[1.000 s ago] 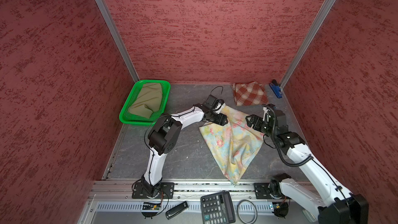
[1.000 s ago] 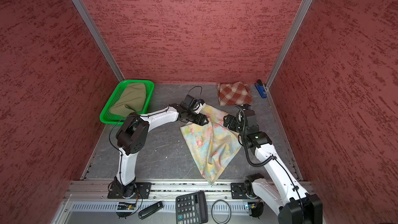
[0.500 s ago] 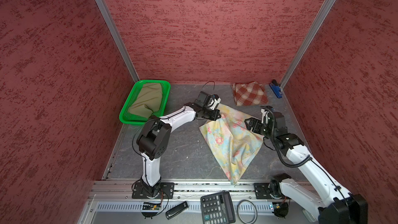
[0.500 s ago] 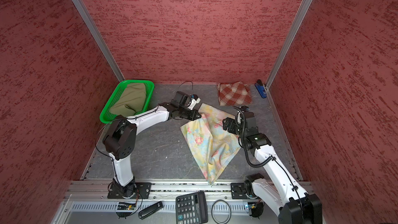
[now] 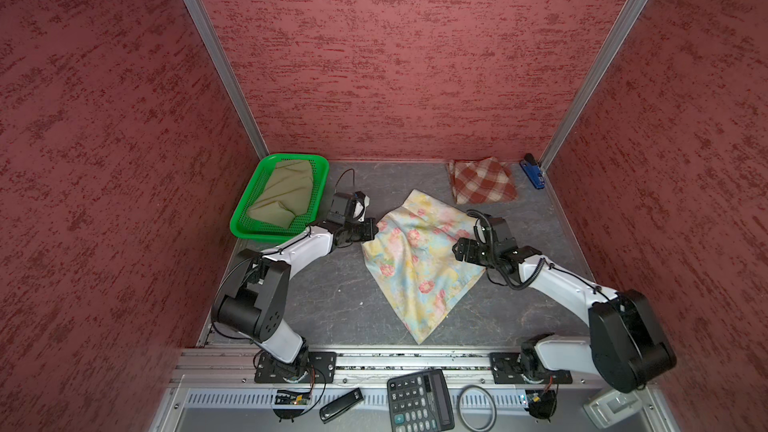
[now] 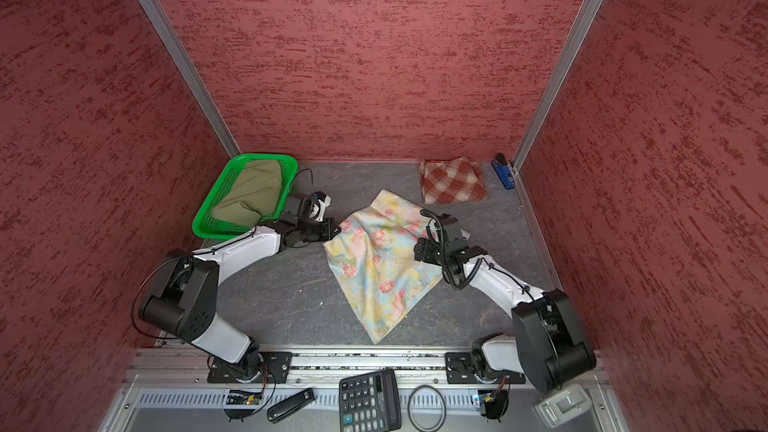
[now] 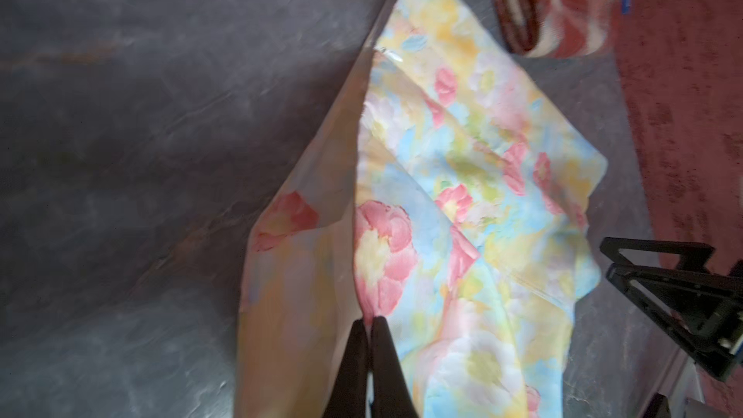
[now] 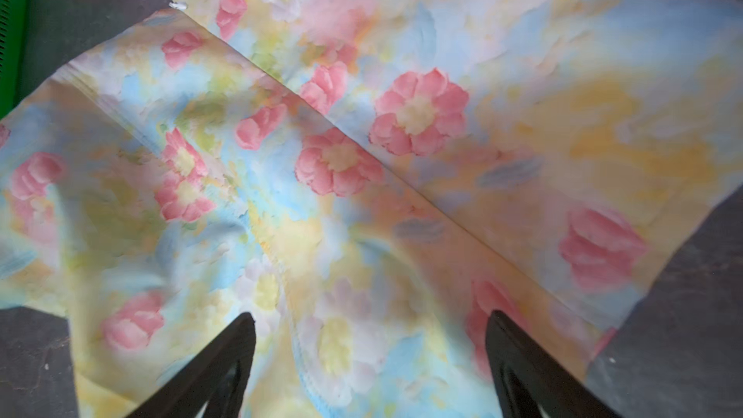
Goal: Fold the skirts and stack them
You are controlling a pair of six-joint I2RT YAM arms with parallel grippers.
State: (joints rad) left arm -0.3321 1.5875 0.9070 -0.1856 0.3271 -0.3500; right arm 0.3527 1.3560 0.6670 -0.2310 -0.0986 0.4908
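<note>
floral skirt [image 5: 415, 268] rumpled, mid-table | left gripper [image 7: 369, 321] pinched shut on its left edge, cloth tented there | right gripper [image 8: 370, 315] jaws wide apart over its right side | plaid skirt [image 5: 482, 180] folded, back right | olive skirt [image 5: 286, 193] in green basket [image 5: 266, 235], back left | grey mottled tabletop [image 5: 332, 297], red textured walls [image 5: 395, 56]

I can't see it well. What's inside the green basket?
An olive-khaki skirt lies bunched inside the green mesh basket, filling most of it. Anything underneath the skirt is covered, so I cannot tell.
</note>
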